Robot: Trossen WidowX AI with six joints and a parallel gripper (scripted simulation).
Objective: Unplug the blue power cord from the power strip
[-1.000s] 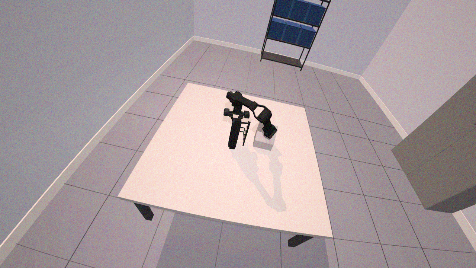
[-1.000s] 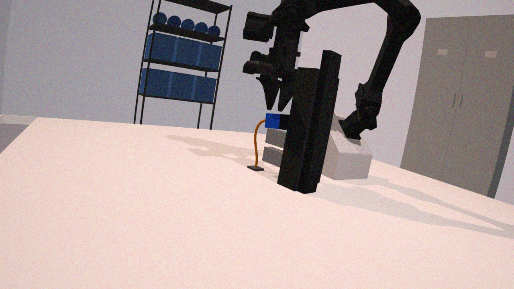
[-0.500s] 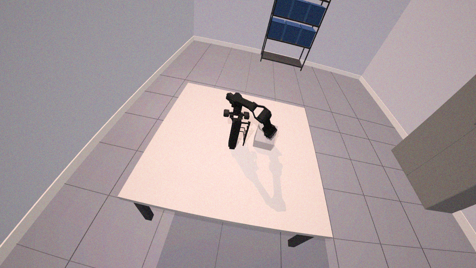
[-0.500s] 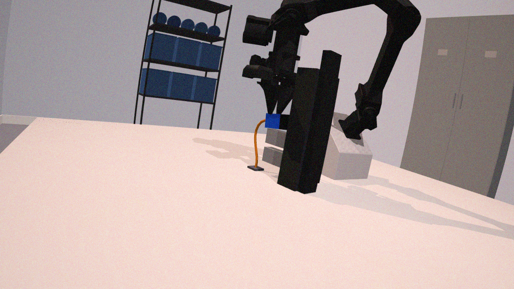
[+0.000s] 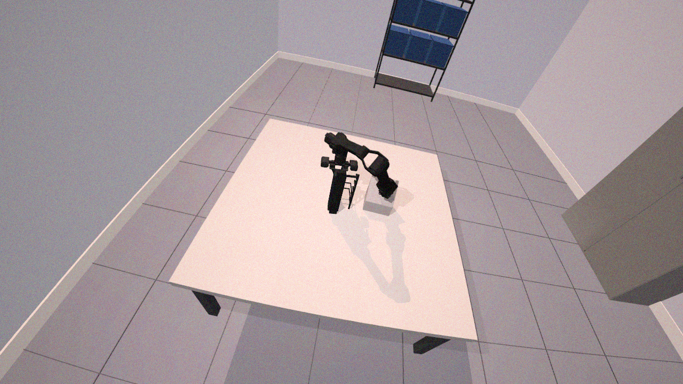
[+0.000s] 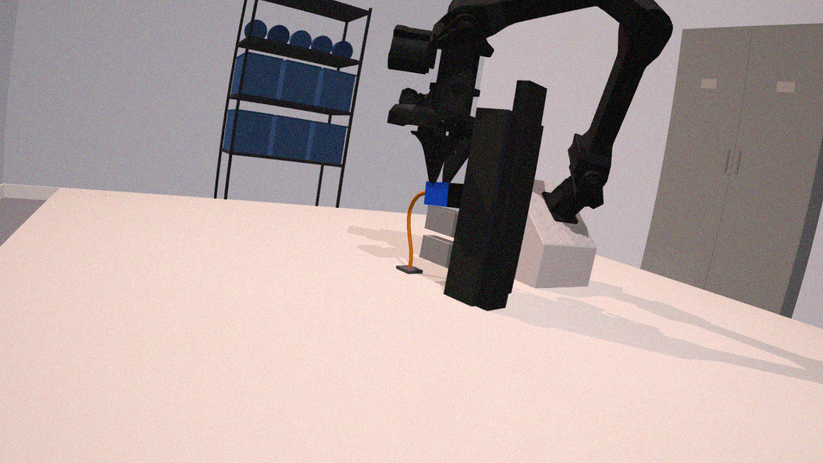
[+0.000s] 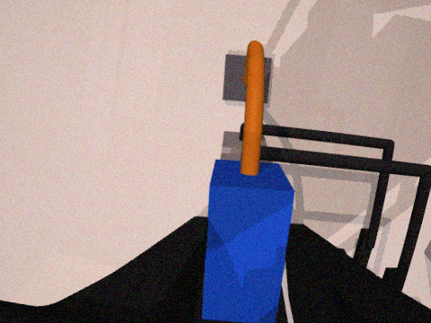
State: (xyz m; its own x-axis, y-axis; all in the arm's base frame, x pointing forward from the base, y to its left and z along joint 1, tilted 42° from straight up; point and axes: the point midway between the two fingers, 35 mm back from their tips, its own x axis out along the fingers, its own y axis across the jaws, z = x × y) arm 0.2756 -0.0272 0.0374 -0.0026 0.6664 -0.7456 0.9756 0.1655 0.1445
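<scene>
The blue plug (image 6: 435,193) (image 7: 247,251) stands out from the upper part of the black power strip (image 6: 480,230) (image 5: 336,193), which stands upright on the table. A black piece lies between plug and strip; I see no gap there. The orange cord (image 6: 409,230) (image 7: 254,108) curves from the plug down to a small dark pad (image 6: 402,269) (image 7: 234,81). My gripper (image 6: 439,179) (image 7: 247,233) points down from above and is shut on the blue plug, one finger against each side. In the top view the strip and arm hide the plug.
Two grey blocks (image 6: 442,220) (image 6: 435,250) sit below the plug. Thin black bars (image 7: 323,159) (image 5: 354,191) run beside the strip. My arm's base stands on a pale block (image 5: 378,205) (image 6: 566,267). A shelf rack and a cabinet stand beyond the table (image 5: 286,248).
</scene>
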